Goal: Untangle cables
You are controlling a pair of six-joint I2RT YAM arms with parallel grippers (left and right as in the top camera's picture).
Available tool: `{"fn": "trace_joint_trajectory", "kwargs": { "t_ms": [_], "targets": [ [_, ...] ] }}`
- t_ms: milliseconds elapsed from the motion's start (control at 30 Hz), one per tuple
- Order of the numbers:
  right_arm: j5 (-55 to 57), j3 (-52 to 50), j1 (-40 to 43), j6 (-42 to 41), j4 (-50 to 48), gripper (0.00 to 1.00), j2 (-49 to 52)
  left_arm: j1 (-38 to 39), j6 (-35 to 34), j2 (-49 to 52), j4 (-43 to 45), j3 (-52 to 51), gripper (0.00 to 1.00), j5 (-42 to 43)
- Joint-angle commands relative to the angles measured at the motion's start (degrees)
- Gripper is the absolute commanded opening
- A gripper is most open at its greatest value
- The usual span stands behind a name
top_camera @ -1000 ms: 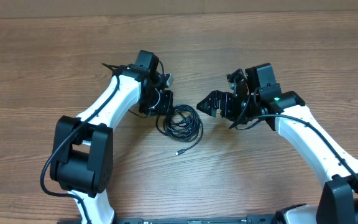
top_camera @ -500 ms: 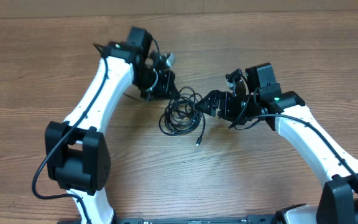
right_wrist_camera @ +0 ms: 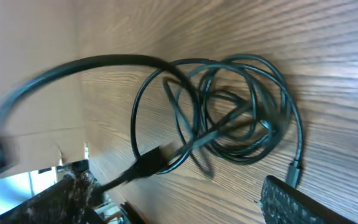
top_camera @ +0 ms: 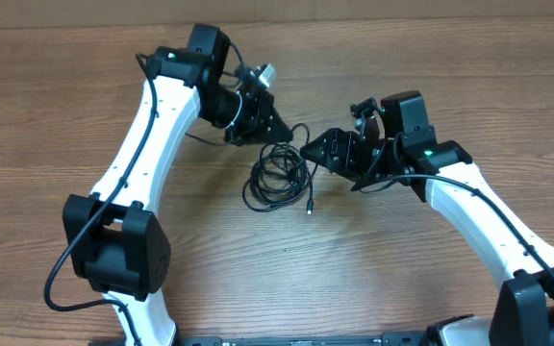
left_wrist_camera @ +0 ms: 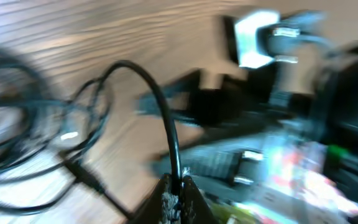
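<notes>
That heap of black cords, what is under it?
Bare wooden table shows through the loops of the cords; nothing else appears beneath. Where strands overlap, the wood is hidden.

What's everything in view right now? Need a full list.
cables: one tangled bundle, strand count unclear, black, table centre between the two grippers
plugs: two loose ends, black, one lying on the wood at the bundle's near-right edge
table: one, brown wood grain, under everything
left arm: one, white with black joints, reaching in from the near-left
right arm: one, white with black joints, reaching in from the near-right
left gripper: one, black, shut on a strand of the cables, lifted at the bundle's far-left side
right gripper: one, black, open, at the bundle's right edge, holding nothing
</notes>
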State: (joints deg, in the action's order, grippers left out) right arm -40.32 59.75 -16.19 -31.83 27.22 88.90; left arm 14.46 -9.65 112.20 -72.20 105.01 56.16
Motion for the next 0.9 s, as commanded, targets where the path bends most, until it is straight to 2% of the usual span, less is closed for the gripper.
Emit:
{"fn": "trace_joint_trajectory", "kwargs": {
  "t_ms": [0,267,367,400,467,700,867],
  "targets": [
    [-1.3,1.1,-0.3,-2.6,-1.6,0.86,0.2,-1.3,2.1,0.1,0.2,5.4,0.04,13.2],
    [-0.3,1.1,-0.3,-3.0,-4.9,0.85,0.2,-1.7,1.9,-0.9,-0.2,14.8,0.04,12.4],
    [-0.3,1.1,-0.3,-4.2,-6.6,0.66,0.2,-1.7,0.5,-1.8,-0.2,16.9,0.04,9.5],
    [-0.3,1.1,-0.3,-4.2,-7.1,0.63,0.2,-1.7,-0.5,-2.2,-0.2,17.2,0.04,8.0],
    [-0.3,1.1,-0.3,-4.2,-7.7,0.63,0.2,-1.5,-2.1,-2.8,-0.2,17.3,0.04,6.2],
    [-0.2,1.1,-0.3,-4.2,-10.9,0.64,0.2,-1.4,-2.2,-3.8,0.2,17.9,0.04,9.6],
    [3.2,1.1,-0.3,-0.4,-13.5,0.74,0.2,-1.4,-2.4,-5.3,0.2,18.0,0.04,9.9]
  ]
}}
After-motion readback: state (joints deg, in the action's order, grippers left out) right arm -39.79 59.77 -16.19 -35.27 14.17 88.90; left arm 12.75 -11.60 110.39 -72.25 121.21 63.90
